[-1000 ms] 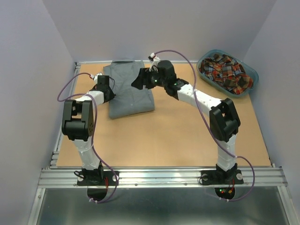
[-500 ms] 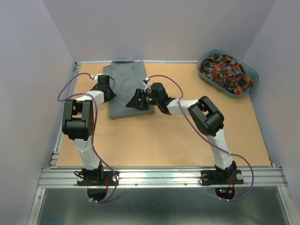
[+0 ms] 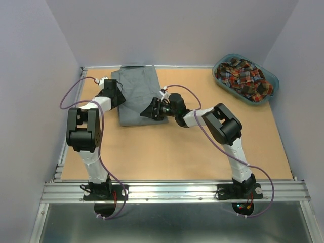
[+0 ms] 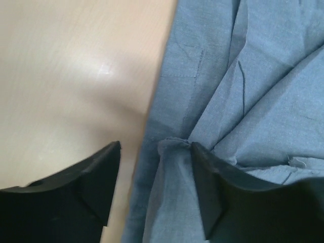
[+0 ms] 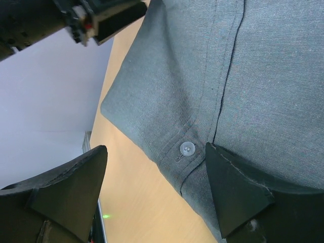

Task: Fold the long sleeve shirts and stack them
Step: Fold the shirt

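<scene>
The grey long sleeve shirt lies folded on the table at the back left. My left gripper is at its left edge, open; in the left wrist view a pinched ridge of grey cloth stands between the fingers, against the right one. My right gripper sits at the shirt's near right corner, open, straddling the buttoned edge with one finger over bare wood. The plaid long sleeve shirt is bunched in the teal basket.
The basket stands at the back right corner of the wooden table. Walls close in the left, back and right sides. The left arm shows at the top of the right wrist view.
My left gripper has opened and let go of the grey cloth. The right arm swung from over the shirt's far part down to its near right corner, folding its elbow in.
</scene>
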You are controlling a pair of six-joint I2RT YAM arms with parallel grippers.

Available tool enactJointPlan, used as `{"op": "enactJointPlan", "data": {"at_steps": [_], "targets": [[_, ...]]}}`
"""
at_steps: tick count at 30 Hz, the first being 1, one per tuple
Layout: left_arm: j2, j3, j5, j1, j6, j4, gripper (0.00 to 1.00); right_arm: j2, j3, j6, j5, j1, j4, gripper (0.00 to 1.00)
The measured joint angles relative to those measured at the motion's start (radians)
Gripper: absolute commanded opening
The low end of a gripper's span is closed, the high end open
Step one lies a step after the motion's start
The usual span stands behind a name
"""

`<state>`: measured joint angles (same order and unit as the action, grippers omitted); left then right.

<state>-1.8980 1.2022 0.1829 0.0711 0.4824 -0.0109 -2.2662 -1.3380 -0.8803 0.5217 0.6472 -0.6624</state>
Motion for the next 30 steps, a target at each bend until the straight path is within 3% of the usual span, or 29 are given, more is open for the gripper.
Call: {"op": "enactJointPlan", "data": {"at_steps": [1,4,8,11,18,22,26,30], "targets": [[0.011,0.0,0.002,-0.003,0.0,0.009,0.78,0.0,0.0,0.0,0.0,0.0,0.0,0.83],[0.09,0.0,0.002,-0.014,0.014,0.048,0.84,0.002,0.0,0.0,0.0,-0.001,0.0,0.83],[0.276,0.0,-0.011,-0.019,0.067,0.08,0.84,0.024,0.0,0.002,-0.006,-0.006,0.014,0.83],[0.418,-0.027,-0.035,0.003,0.129,0.071,0.75,0.066,0.0,0.013,-0.023,-0.016,0.034,0.83],[0.539,-0.223,-0.121,0.141,0.29,0.001,0.33,0.142,0.013,0.016,-0.053,-0.05,0.032,0.77],[0.526,-0.38,-0.15,0.191,0.365,-0.031,0.26,0.141,0.036,0.016,-0.059,-0.056,0.034,0.69],[0.465,-0.464,-0.148,0.188,0.406,-0.083,0.22,0.118,0.074,0.013,-0.071,-0.058,0.034,0.51],[0.405,-0.531,-0.158,0.157,0.443,-0.157,0.2,0.077,0.12,0.011,-0.085,-0.069,0.032,0.44]]}}
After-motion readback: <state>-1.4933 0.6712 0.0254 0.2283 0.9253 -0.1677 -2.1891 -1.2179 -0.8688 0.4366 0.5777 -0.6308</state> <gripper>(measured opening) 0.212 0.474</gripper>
